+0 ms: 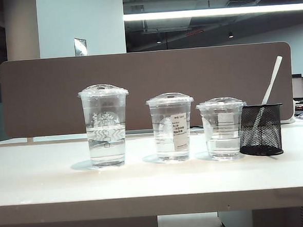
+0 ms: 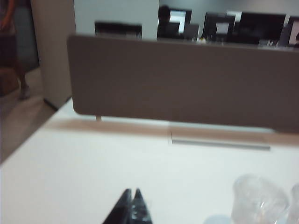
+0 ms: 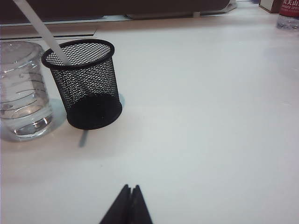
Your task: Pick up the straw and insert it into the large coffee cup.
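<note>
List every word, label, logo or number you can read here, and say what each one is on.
No text reads clearly.
Tall cup: faint white round logo, no legible words.
Middle cup: white label, print too small.
Bottle at the table's far edge: red label, characters too blurred.
Wall sign: unreadable.

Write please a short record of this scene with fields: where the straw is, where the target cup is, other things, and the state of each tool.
straw: leaning in the black mesh holder, at the right end of the row
large coffee cup: left end of the row, domed lid on, partly filled with water
other cups: medium cup, shortest cup, both lidded
left tool: shut, empty, over the table
right tool: shut, empty, short of the holder
</note>
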Robot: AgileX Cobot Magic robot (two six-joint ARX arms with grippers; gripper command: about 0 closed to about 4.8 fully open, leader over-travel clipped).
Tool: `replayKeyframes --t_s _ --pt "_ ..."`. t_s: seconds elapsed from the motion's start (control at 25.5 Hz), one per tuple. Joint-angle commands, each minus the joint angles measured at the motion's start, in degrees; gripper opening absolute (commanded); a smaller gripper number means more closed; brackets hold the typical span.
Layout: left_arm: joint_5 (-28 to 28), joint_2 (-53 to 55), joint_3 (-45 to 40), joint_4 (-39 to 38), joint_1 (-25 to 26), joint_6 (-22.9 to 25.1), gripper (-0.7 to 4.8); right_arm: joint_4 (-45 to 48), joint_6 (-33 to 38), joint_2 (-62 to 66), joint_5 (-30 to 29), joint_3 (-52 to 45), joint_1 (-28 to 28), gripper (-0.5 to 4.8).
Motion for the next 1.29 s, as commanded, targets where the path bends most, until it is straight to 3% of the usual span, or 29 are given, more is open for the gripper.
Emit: replayKeyframes --t_s 0.04,0.31,0.51,1.1,1.22,1.29 --pt "2.73 0.77 7.98 -9.60 0.02 0.48 -0.03 0.22 0.24 -0.09 0.24 0.15 0.04 0.00" --pt "9.92 -0.02 19.50 -31.32 0.04 0.79 -0.03 0.24 0.24 -0.09 0.24 0.15 0.04 0.00" --pt "10.32 -0.02 21.05 -38.64 0.02 0.76 -0.03 0.22 0.24 -0.09 0.24 0.15 0.04 0.00" --pt "10.82 -0.02 21.05 -42.10 0.02 -2.80 -0.03 0.22 0.24 -0.09 0.24 0.15 0.04 0.00" --pt "14.16 -0.02 21.05 -42.40 0.02 -3.21 -0.04 0.22 0.24 -0.09 0.24 0.15 0.04 0.00" --pt "23.80 0.00 21.03 -42.36 0.02 -1.60 -0.05 0.22 0.24 -0.09 0.24 0.15 0.04 0.00"
